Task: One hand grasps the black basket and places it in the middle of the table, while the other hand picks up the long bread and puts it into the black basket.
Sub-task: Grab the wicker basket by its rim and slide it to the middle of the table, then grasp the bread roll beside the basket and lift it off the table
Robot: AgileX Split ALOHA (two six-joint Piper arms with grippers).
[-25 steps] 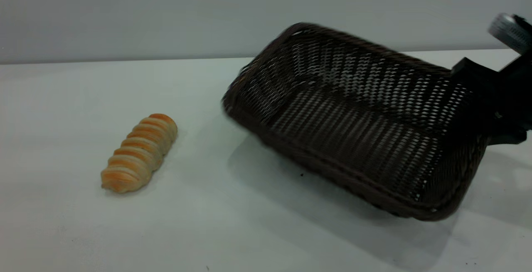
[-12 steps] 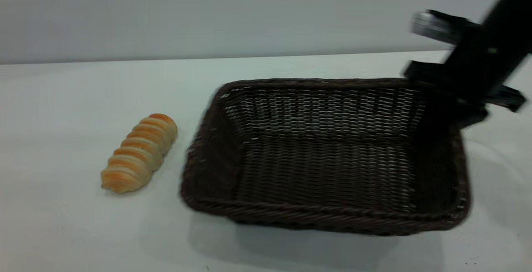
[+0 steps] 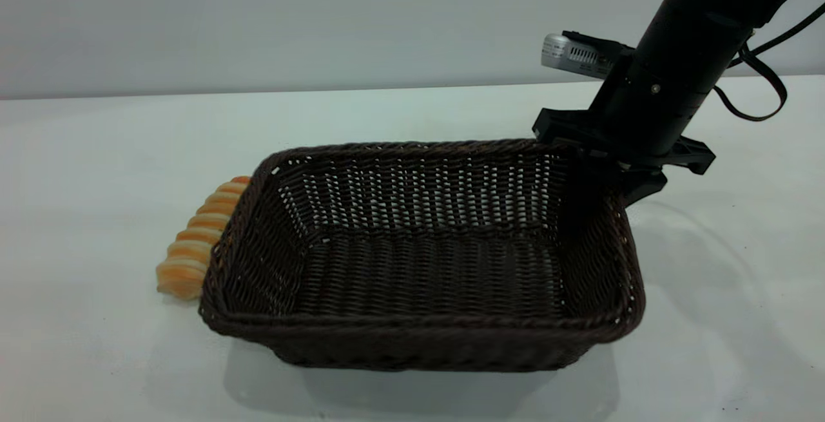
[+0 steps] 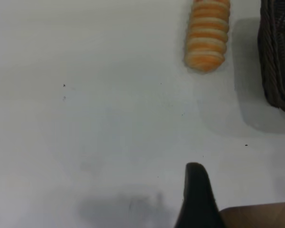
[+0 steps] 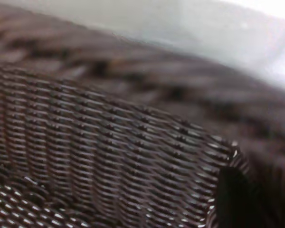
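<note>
Black basket (image 3: 419, 261) upright at mid-bench (image 3: 103, 151), far right corner of its rim between the right claw's opening fingers. Long bread (image 3: 193, 248) just beside its left wall, half hidden behind it (left claw (image 4: 195, 197) high nearby, spread impossible to tell).

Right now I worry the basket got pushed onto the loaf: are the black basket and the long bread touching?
Apart. The left wrist view shows bare table between the long bread and the black basket.
</note>
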